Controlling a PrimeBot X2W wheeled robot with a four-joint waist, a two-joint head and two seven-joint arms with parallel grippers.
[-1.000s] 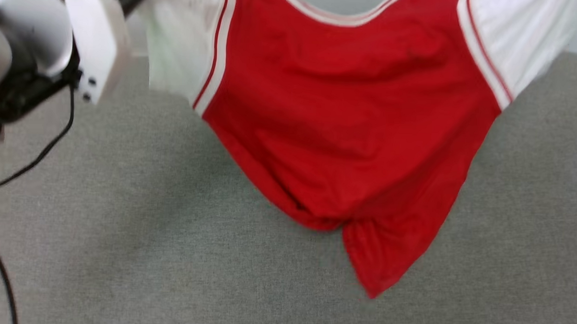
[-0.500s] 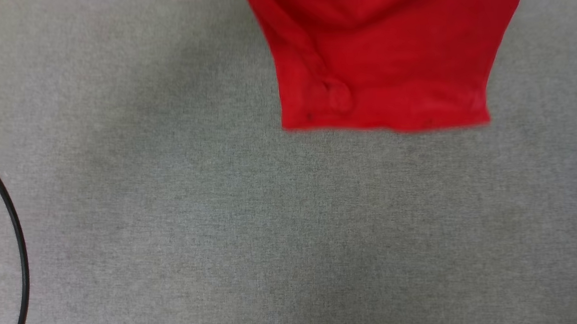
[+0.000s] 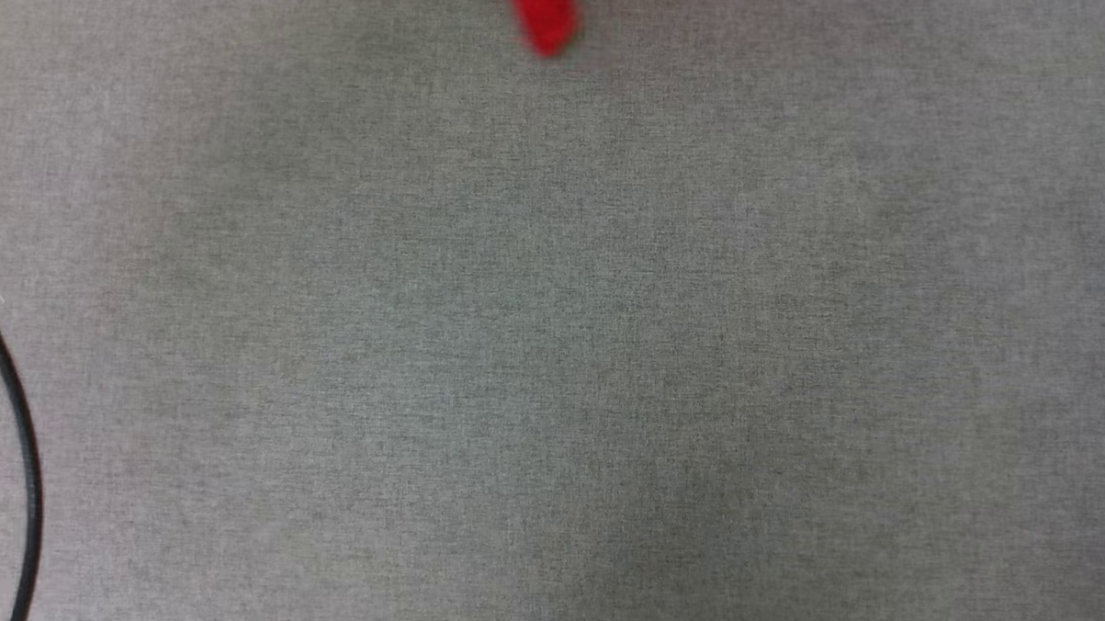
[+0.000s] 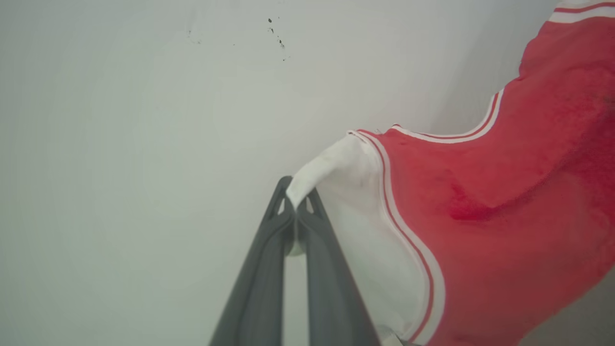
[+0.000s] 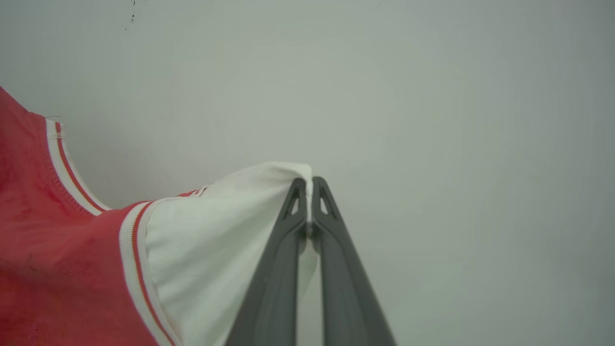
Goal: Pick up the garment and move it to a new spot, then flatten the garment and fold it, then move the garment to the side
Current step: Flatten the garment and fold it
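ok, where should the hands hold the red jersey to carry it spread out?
The outer tips of its white sleeves, one per hand, each approached from its own side. Left hand and right hand are shut there now, and the red jersey hangs spread between them rather than bunched.

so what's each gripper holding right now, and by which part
Both hold the garment by its white sleeves: the left gripper is shut on one sleeve's tip, the right gripper on the other's.

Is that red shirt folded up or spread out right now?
Spread out, not folded. The shirt hangs stretched between the left gripper and the right gripper, each shut on a white sleeve tip.
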